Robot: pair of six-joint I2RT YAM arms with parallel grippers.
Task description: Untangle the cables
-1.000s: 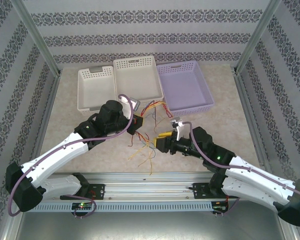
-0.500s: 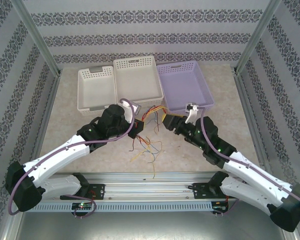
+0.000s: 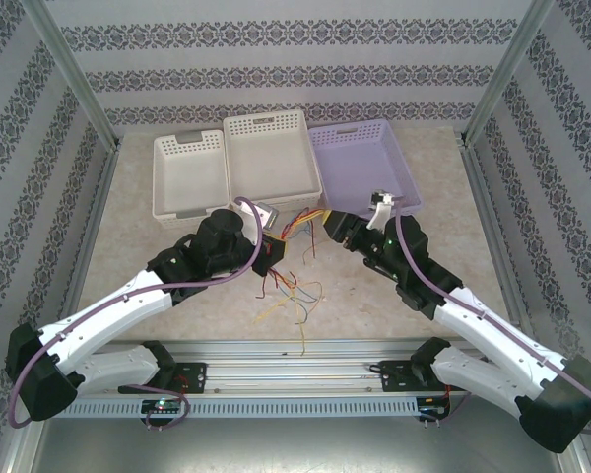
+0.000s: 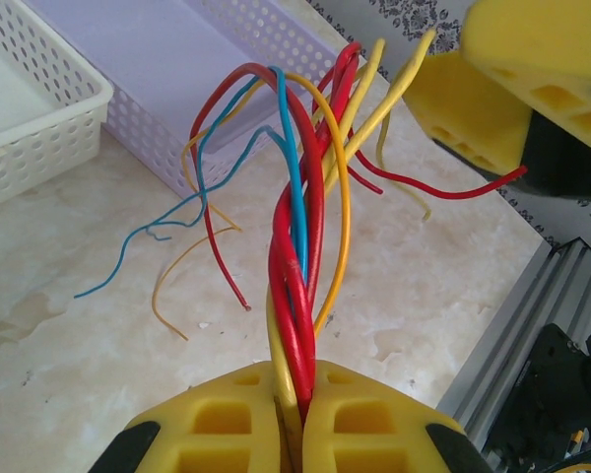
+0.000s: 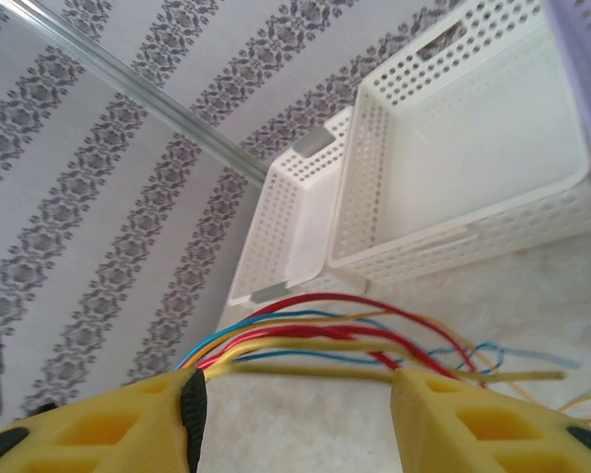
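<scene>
Top external: cables (image 3: pixel 300 219) strung between left gripper (image 3: pixel 272 252) and right gripper (image 3: pixel 332 228)

Both grippers face each other near the middle of the table (image 3: pixel 463 236), just in front of three baskets set side by side; a small basket (image 3: pixel 189 175) is on the left, a white basket (image 3: pixel 272 158) in the middle and a purple basket (image 3: pixel 364 169) on the right. The red, yellow and blue strands span the gap between the grippers; more loose ends trail onto the table nearer the arm bases.

Left wrist view: the left gripper (image 4: pixel 294 419) has its yellow fingers (image 4: pixel 227 424) pressed together on the cables (image 4: pixel 300 246); the strands rise from the pinch as a twisted bundle (red wound round blue) and then fan out. Some yellow strands reach up to the right gripper (image 4: pixel 453 69) at the upper right; blue and orange ends hang loose over the table (image 4: pixel 69 374), beside the purple basket (image 4: pixel 167 69) and a corner of the white basket (image 4: pixel 30 99).

Right wrist view: the right gripper (image 5: pixel 295 389) has its fingers (image 5: pixel 108 429) set wide apart; the cables (image 5: pixel 305 335) cross the gap from one fingertip to the other. I cannot tell whether any strand is caught on a fingertip. Beyond stand the white basket (image 5: pixel 453 168) and the small basket (image 5: pixel 295 227).
</scene>
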